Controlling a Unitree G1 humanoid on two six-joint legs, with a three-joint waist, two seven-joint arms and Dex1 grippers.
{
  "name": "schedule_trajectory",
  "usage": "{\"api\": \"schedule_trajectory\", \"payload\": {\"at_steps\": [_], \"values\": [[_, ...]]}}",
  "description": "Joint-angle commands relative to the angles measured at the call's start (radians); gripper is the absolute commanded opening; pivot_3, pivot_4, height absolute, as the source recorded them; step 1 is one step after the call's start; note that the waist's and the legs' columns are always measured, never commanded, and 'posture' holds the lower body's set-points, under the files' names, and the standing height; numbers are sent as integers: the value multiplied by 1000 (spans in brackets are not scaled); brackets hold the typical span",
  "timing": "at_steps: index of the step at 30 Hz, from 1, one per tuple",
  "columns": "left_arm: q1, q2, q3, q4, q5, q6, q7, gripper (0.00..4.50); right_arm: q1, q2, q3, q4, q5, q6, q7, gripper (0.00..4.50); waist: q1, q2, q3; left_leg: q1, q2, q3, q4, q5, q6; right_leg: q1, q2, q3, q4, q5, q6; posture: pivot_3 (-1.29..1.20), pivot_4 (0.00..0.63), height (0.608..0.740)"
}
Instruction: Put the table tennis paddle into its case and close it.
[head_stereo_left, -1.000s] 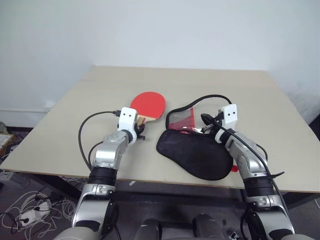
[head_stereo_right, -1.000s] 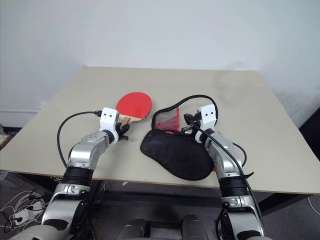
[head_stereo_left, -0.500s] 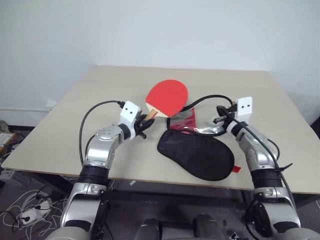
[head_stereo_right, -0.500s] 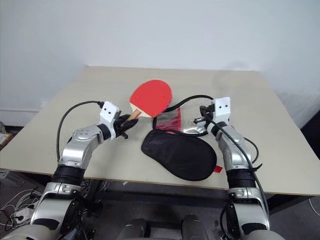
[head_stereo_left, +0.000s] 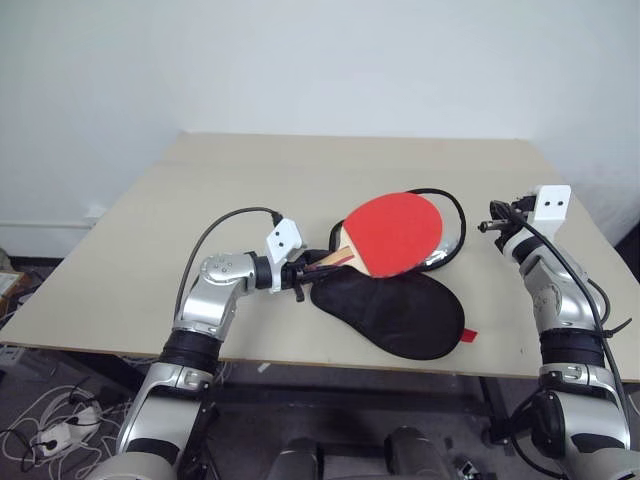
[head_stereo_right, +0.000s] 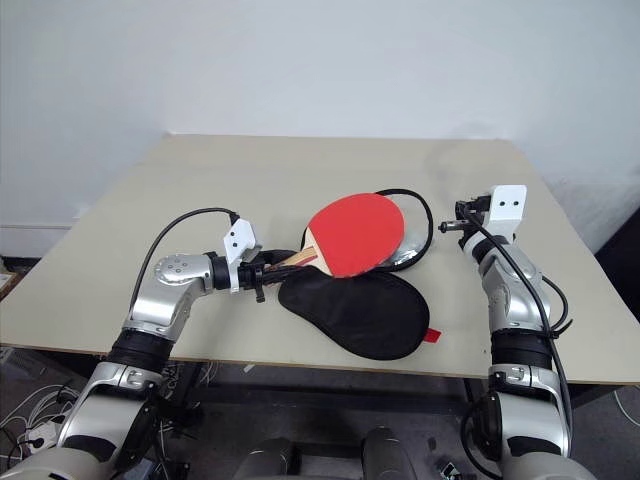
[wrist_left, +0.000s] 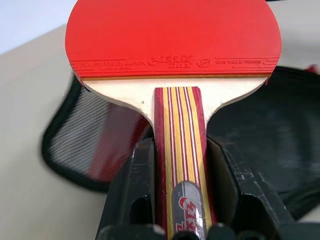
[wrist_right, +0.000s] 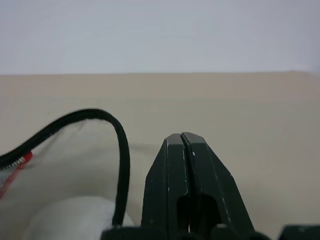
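Observation:
My left gripper (head_stereo_left: 303, 272) is shut on the striped wooden handle (wrist_left: 179, 150) of the table tennis paddle (head_stereo_left: 395, 232). The paddle is held above the table, red face up, its head over the open end of the case (head_stereo_left: 395, 312). The black case lies flat near the table's front edge, with a small red tab (head_stereo_left: 470, 335) at its right end. Its flap with the clear panel (head_stereo_left: 447, 248) stands raised behind the paddle head. My right gripper (head_stereo_left: 487, 225) hovers to the right of the flap, shut on nothing, and the case's black piped edge (wrist_right: 122, 150) passes beside its fingers.
The beige table (head_stereo_left: 250, 190) stands against a white wall, and its front edge runs just below the case. Loose cables (head_stereo_left: 60, 420) lie on the floor at the left.
My left gripper has swung the paddle to the right, from beside the case to over its open end. My right gripper has moved right, away from the case's flap.

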Motion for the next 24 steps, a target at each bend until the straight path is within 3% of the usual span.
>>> {"api": "schedule_trajectory", "payload": {"at_steps": [1, 16, 24], "values": [[-63, 22, -12, 1, -45, -6, -122, 1091, -27, -33, -21, -12, 16, -16, 15, 0, 0, 0, 0, 0, 0, 0, 0, 0, 0, 0, 0, 0, 0, 0, 0, 0, 0, 740], [-288, -1, -113, 364, 48, -120, -405, 1091, 76, -55, -45, -107, 45, 17, 31, 0, -6, 0, 0, 0, 0, 0, 0, 0, 1, 0, 0, 0, 0, 0, 0, 0, 0, 740], [-427, -61, -143, 644, 153, -281, -394, 1091, 186, -41, -78, -263, 72, 69, -19, 0, -4, -1, 1, 0, 0, 0, 1, 0, 1, 0, 0, 1, 0, 0, 0, 0, 0, 740]]}}
